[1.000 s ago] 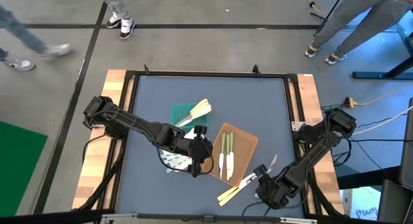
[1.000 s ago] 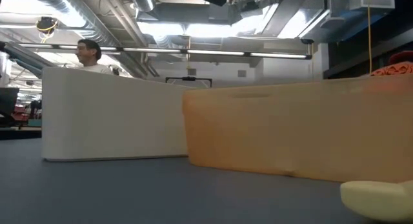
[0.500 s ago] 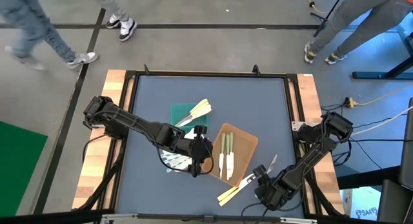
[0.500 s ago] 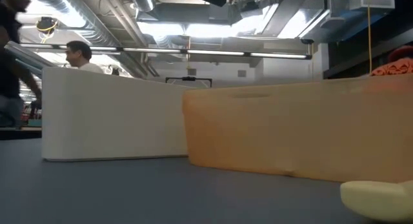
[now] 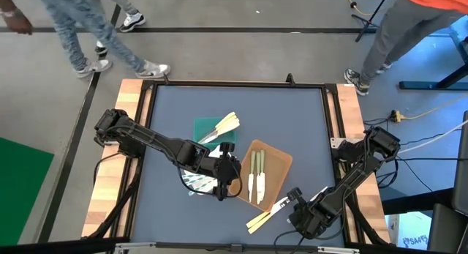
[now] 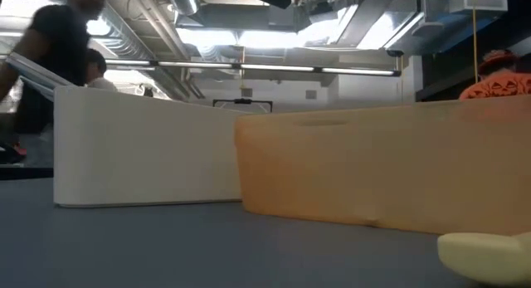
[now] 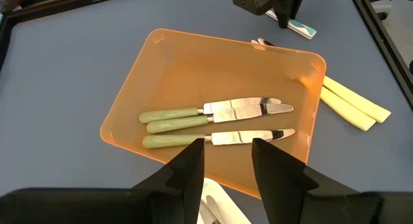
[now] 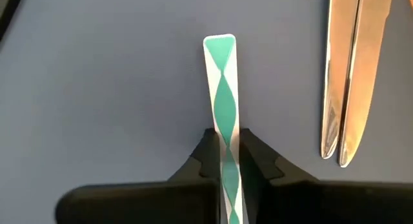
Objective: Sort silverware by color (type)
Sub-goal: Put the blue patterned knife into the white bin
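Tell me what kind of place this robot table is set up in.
Probably a lab or workshop hall: bare ceiling ducts and strip lights, a concrete floor marked with black tape lines, and people walking past the table.

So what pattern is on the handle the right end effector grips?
Green-and-white diamonds on the handle, clearest in the right wrist view.

Grey concrete floor (image 5: 241,56) with black tape lines surrounds the blue-topped, wood-edged bench (image 5: 183,107). Overhead, silver ducts (image 6: 108,22) and bright ceiling lights (image 6: 274,37). People walk along the far side.
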`<state>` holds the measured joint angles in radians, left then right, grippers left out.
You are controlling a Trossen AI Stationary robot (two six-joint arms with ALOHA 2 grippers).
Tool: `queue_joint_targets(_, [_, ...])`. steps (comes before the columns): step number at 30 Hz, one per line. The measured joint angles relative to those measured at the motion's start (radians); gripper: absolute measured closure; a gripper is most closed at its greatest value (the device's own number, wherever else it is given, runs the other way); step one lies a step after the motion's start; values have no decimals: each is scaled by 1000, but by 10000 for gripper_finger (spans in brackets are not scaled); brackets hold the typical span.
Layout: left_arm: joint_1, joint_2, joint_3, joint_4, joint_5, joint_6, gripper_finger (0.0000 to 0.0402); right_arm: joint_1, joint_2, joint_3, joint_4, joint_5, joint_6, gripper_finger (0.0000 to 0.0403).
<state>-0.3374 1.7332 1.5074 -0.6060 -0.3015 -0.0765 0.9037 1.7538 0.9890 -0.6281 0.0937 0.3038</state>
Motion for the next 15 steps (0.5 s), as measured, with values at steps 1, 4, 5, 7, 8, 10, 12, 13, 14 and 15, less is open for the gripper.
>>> queue_joint_targets(1, [0, 0, 0, 0, 0, 0, 278, 0, 0, 0, 0, 0, 0, 390])
queue_joint_targets(4, [0, 0, 0, 0, -1, 0, 278, 0, 0, 0, 0, 0, 0, 394])
queue_joint_targets(5, [0, 0, 0, 0, -1, 0, 278, 0, 0, 0, 1, 0, 0, 394])
queue_joint_targets(7, [0, 0, 0, 0, -1, 0, 278, 0, 0, -1, 1, 0, 0, 390])
queue_joint_targets(8, [0, 0, 0, 0, -1, 0, 278, 0, 0, -1, 1, 0, 0, 389])
queue_joint_targets(10, [0, 0, 0, 0, -1, 0, 278, 0, 0, 0, 1, -2, 1, 388])
queue_joint_targets(12, [0, 0, 0, 0, -1, 0, 278, -1, 2, 6, -4, -6, 1, 390])
queue_joint_targets(13, [0, 0, 0, 0, -1, 0, 278, -1, 3, 11, -9, -7, 1, 391])
queue_joint_targets(14, [0, 0, 0, 0, -1, 0, 278, -1, 4, 18, -14, -7, 1, 392])
queue_joint_targets(15, [0, 0, 0, 0, -1, 0, 278, -1, 5, 27, -19, -7, 1, 392])
